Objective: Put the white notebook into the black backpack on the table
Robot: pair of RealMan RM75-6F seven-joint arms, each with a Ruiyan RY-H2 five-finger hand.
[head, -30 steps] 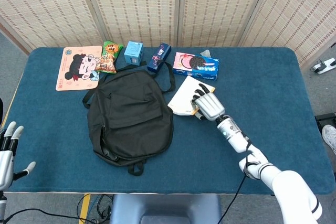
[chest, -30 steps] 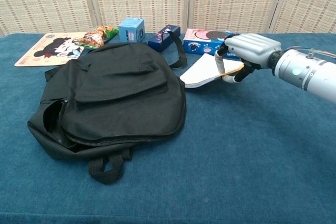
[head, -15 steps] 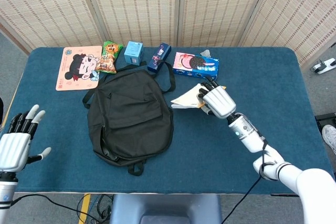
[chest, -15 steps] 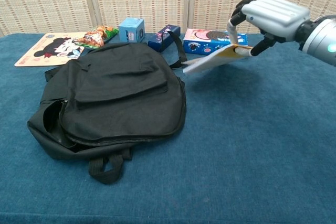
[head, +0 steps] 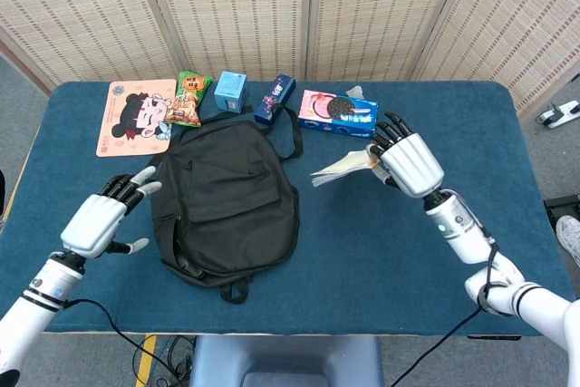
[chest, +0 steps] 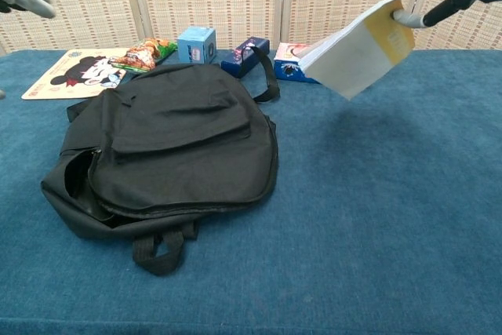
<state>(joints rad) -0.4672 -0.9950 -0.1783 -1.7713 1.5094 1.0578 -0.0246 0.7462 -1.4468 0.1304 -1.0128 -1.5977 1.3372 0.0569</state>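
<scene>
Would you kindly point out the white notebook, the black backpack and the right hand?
white notebook [chest: 357,54], chest view, on its page block.
black backpack [head: 227,197], head view, on its front panel.
right hand [head: 410,163], head view, on its back.

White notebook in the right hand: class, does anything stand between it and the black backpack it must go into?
Nothing visible does. The right hand holds the white notebook in the air, with only bare table between it and the black backpack. Whether the backpack's zipper is open enough cannot be told.
</scene>
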